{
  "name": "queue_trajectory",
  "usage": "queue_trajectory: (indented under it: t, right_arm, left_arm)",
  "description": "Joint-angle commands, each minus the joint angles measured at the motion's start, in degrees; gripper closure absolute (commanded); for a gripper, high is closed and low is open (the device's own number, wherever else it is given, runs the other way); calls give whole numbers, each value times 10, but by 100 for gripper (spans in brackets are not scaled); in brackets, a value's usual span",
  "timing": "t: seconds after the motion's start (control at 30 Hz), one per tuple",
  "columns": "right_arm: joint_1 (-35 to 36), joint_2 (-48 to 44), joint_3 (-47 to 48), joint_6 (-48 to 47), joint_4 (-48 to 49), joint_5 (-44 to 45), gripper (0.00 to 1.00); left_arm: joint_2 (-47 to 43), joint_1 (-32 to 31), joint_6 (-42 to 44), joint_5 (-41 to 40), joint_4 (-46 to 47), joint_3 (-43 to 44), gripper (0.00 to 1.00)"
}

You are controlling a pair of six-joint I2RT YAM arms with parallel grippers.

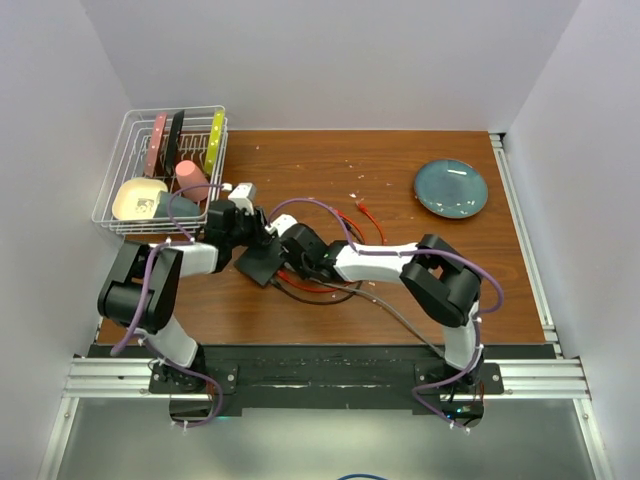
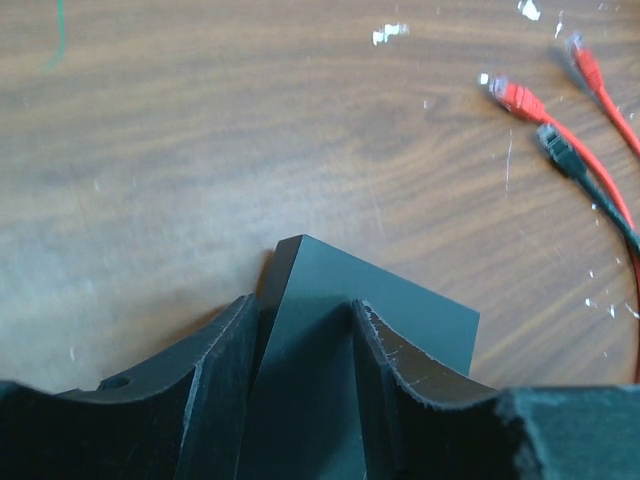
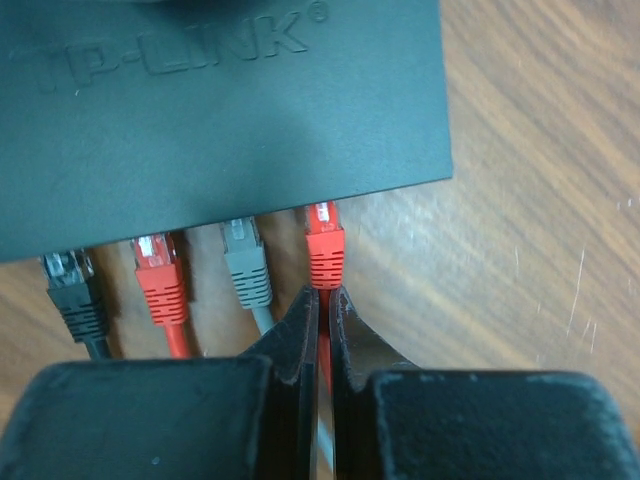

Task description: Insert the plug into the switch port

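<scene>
Plug (image 3: 324, 245) met the switch port (image 3: 320, 207).
Right end effector (image 3: 322, 296) pinched its cable (image 3: 324, 350); left end effector (image 2: 302, 308) clamped the switch (image 2: 410, 320); a straight push seemed wise.

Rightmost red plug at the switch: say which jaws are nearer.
Right. The right jaws pinch the cable just behind the plug; the left jaws grip a switch corner away from it.

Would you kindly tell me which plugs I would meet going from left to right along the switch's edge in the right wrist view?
Black plug → first red plug → grey plug → second red plug, with the right hand pinching the cable just behind it; all lie along the switch edge.
</scene>
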Motion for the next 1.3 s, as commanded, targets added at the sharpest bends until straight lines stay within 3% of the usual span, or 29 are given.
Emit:
queue_trajectory:
  t: [0.0,0.03,0.07,0.17,0.27,0.33,0.47,0.7,1.07,1.27]
  right_arm:
    - [2,-72,20,22,171,11,88]
    - [2,-77,19,23,157,15,84]
    - [2,-81,18,23,153,17,80]
    - [3,-105,13,27,131,41,66]
    - [3,-139,-4,35,121,64,53]
    - [3,-170,-15,42,109,68,47]
    - [4,-223,-28,55,84,76,27]
    - [10,-353,-87,70,53,79,2]
    - [10,-486,-138,78,-18,93,1]
    - [10,-548,-182,85,23,194,1]
  left_arm:
    - [-61,-44,-47,32,-99,-25,63]
    - [-73,-44,-49,19,-104,-26,55]
    - [-97,-44,-50,-9,-110,-26,41]
    - [-156,-43,-47,-64,-153,-22,24]
    - [-232,-43,-46,-107,-193,-18,15]
    - [-272,-43,-40,-124,-221,-14,13]
    - [-384,-43,-33,-150,-263,6,3]
    - [-499,-43,-24,-176,-330,52,0]
    - [-595,-43,-22,-171,-316,40,0]
    - [-607,-43,-17,-145,-276,13,0]
